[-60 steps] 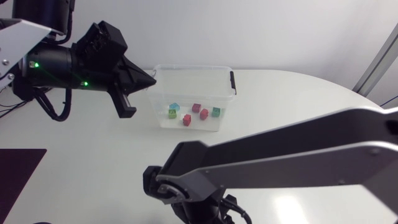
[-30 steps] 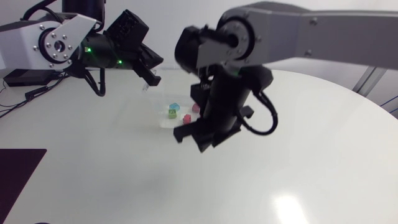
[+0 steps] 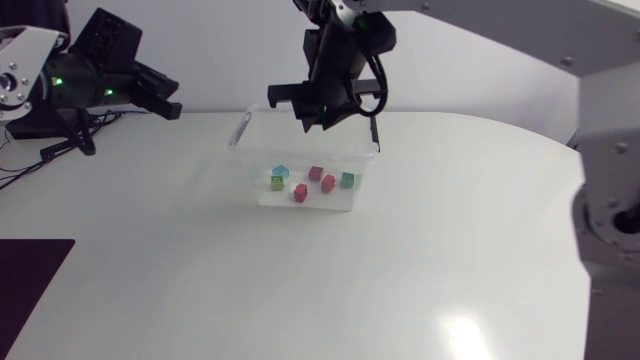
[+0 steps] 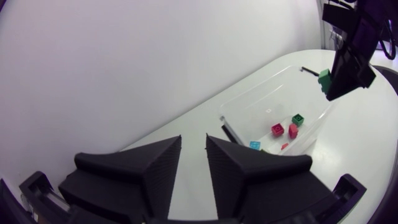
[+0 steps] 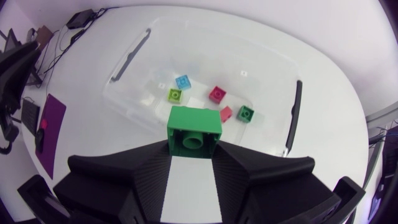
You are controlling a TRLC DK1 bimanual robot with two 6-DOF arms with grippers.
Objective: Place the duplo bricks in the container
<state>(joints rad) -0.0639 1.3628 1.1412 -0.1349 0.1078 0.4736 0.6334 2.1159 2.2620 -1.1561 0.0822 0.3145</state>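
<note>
One green brick [image 5: 194, 129] is pinched in your right gripper [image 5: 193, 148] above the container's [image 3: 245, 130] 12 o'clock rim; left gripper [image 4: 193, 149] jaws slightly spread.

the container [image 3: 262, 150] is open at the top, so entry is from above only; its clear walls block any approach from the side. the right claw [image 3: 322, 118], closed on a green brick [image 5: 194, 129], occupies space above the container, and loose bricks [image 3: 316, 173] take up the middle of its floor. the left claw [image 3: 168, 105] stands well apart from the container.
</note>
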